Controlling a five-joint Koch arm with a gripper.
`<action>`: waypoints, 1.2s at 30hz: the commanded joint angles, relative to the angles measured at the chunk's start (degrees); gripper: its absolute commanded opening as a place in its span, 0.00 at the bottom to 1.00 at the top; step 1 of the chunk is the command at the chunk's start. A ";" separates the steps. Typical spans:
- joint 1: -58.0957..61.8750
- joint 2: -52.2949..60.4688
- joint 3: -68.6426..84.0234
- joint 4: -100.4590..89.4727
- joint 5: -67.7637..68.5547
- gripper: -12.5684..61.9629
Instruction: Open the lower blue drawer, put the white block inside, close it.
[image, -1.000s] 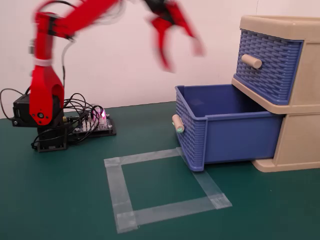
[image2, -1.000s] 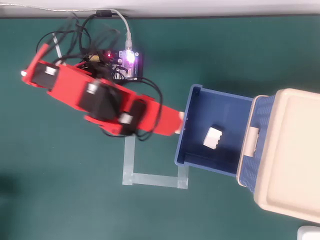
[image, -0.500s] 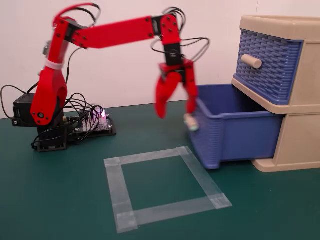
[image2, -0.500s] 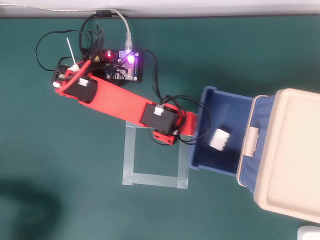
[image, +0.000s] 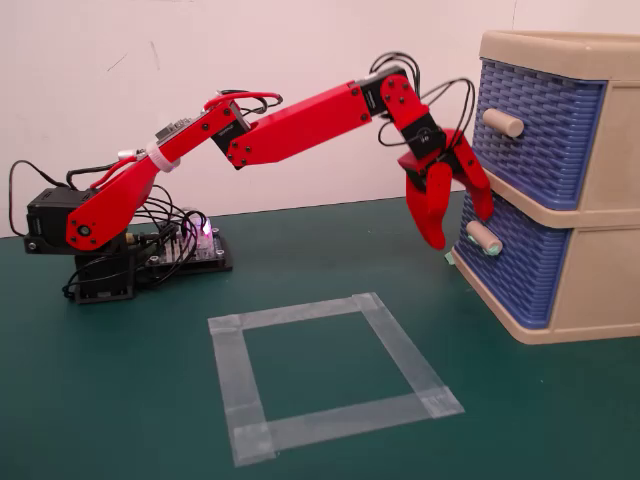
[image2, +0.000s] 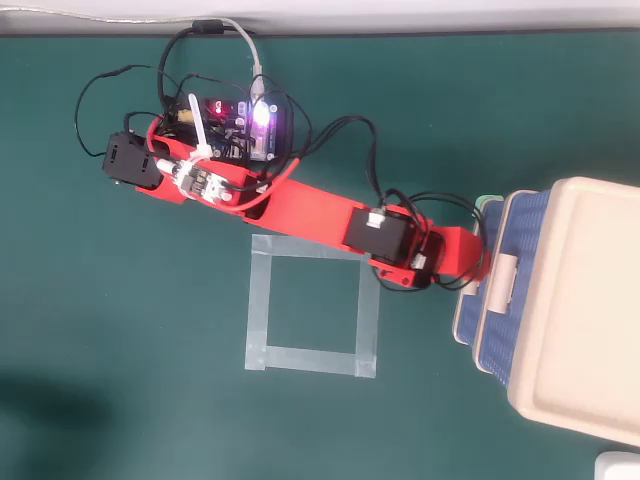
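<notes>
Item: lower blue drawer (image: 510, 262), nearly shut.
You are keeping the gripper (image: 462, 222), fingers spread and empty, pressing squarely beside the handle (image: 484, 238).

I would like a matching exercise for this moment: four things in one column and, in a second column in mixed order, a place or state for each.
Things:
1. lower blue drawer
2. upper blue drawer
3. gripper
4. tape square

Places or states:
A. flat on the green table, with nothing inside it
B. jaws apart, at the handle with teal-green ends
C. pushed into the cabinet, bottom level
D. shut, with a plain beige handle

Pairs: 1-C, 2-D, 3-B, 4-A
</notes>
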 joint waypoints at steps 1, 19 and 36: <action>3.16 10.72 -3.43 11.87 1.58 0.63; 78.40 52.82 74.18 25.93 -84.73 0.62; 80.33 90.88 137.20 8.61 -84.64 0.63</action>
